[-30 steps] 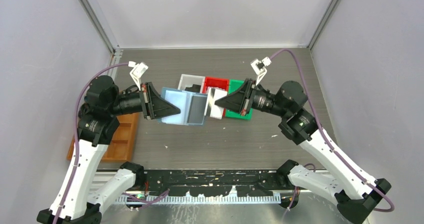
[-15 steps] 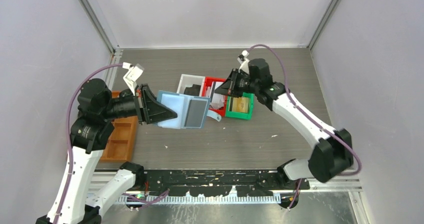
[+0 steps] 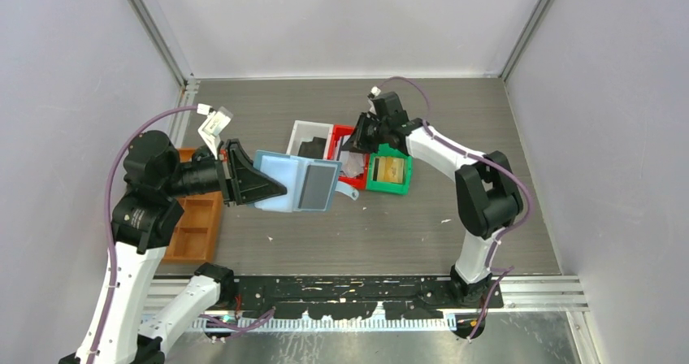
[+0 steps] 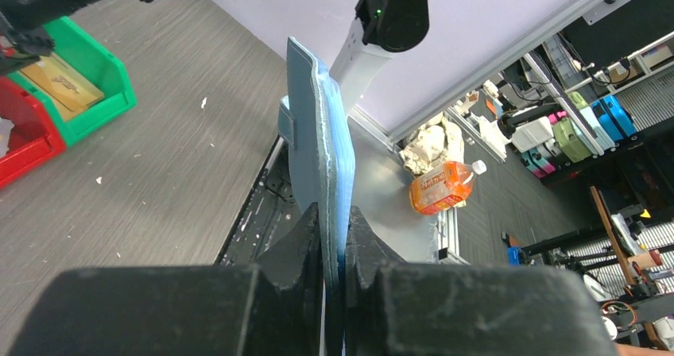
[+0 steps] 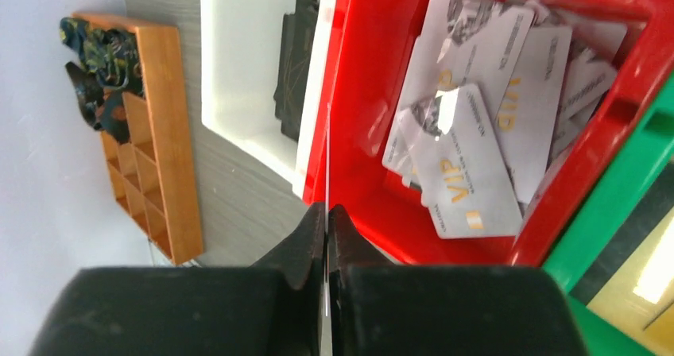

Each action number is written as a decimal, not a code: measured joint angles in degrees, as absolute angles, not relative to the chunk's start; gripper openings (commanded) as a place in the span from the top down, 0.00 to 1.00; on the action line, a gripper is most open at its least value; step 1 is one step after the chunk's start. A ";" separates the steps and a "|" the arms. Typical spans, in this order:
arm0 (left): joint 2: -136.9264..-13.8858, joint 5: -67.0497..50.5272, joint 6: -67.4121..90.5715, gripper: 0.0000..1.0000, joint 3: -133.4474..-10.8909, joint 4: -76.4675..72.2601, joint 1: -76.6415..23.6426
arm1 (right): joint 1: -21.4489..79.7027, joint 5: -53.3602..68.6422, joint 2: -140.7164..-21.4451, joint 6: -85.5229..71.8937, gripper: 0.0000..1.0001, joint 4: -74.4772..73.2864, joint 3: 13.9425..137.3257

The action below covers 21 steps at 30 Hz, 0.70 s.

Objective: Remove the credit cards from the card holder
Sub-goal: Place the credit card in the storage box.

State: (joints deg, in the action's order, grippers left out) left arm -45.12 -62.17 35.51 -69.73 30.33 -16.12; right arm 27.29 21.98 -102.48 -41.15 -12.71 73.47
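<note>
Compartment tray [image 3: 197,218]: orange-brown, and I see it lying flat at the left edge of the bench [image 3: 341,234], beside the left arm.
Left gripper [image 4: 334,213]: narrow. I have its two fingers pinched on one edge of the card holder, clear of the bench surface.
Card holder [image 3: 284,177]: held in the air left of the bench's middle, spread open. Its paler blue inside faces the top camera, with a grey panel on its right half. My left wrist view shows it edge-on.
White bin [image 3: 302,128]: leftmost of three touching bins at mid-bench, with a black card [image 5: 294,46] lying inside.
Red bin [image 5: 373,133]: middle bin, holding a loose heap of silvery-grey cards [image 5: 469,173].
Right gripper [image 5: 327,213]: over the red bin's left wall, fingers closed on a thin credit card [image 5: 327,157] that I see edge-on.
Green bin [image 3: 390,187]: rightmost bin, with a gold card [image 3: 388,169] lying in it.
</note>
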 measured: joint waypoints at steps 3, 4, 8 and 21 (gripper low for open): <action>-45.15 -62.17 35.42 1.00 -69.84 30.70 -16.12 | 27.40 20.56 -105.97 -40.21 0.86 -14.46 78.22; -45.15 -62.17 35.31 1.00 -69.97 30.92 -16.12 | 27.44 20.03 -107.04 -39.77 0.85 -14.96 79.68; -45.23 -62.19 35.18 1.00 -70.39 31.44 -16.12 | 27.68 17.91 -108.42 -38.37 0.80 -16.58 81.34; -45.23 -62.17 35.27 1.00 -70.39 31.57 -16.12 | 28.75 11.31 -106.26 -35.11 0.61 -22.61 81.43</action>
State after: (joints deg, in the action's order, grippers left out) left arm -45.23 -62.17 35.27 -70.39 31.57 -16.12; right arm 28.75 11.31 -106.26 -35.11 -22.61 81.43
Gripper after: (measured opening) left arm 0.101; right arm 0.352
